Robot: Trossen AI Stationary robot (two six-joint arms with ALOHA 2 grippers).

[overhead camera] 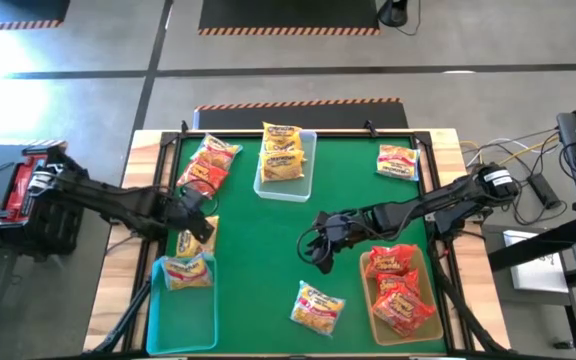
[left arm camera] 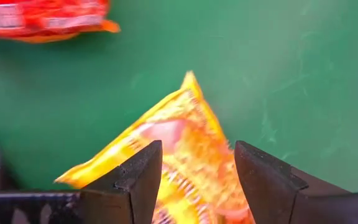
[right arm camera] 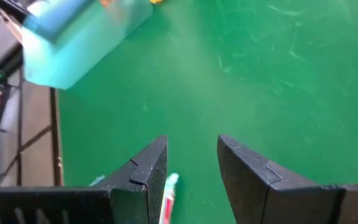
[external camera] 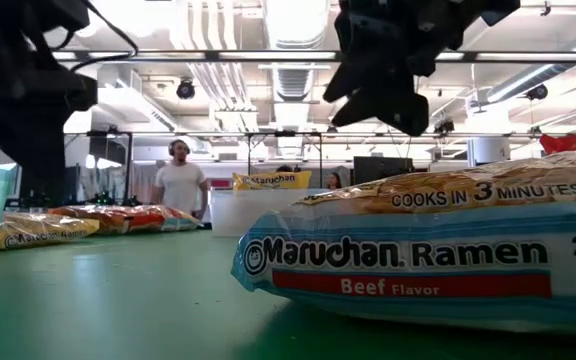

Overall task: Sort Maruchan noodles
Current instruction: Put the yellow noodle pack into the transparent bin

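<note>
My left gripper (overhead camera: 194,220) (left arm camera: 197,155) is near the table's left edge, part open above a yellow-orange Maruchan packet (overhead camera: 197,240) just beyond the teal bin (overhead camera: 158,310). That bin holds one yellow and pale-blue packet (overhead camera: 188,270). My right gripper (overhead camera: 318,254) (right arm camera: 192,149) hangs open over bare green mat in the middle, touching nothing. A beef packet (overhead camera: 318,306) (external camera: 418,250) lies flat on the mat near it. Red packets (overhead camera: 209,163) and a yellow-orange one (overhead camera: 398,161) lie toward the far edge. My left gripper has the yellow-orange packet below its two fingers, which come at it from above. The packet lies below the empty gap, and its side (left arm camera: 86,177) spreads out past one finger. Its pointed far corner (left arm camera: 191,81) sticks out ahead of the fingertips. It lies on the mat.
A clear bin (overhead camera: 308,185) at the far middle holds yellow-orange packets. A tan bin (overhead camera: 368,300) at the near right holds red packets. Open mat lies between the bins. A person (external camera: 180,185) stands in the room behind the table.
</note>
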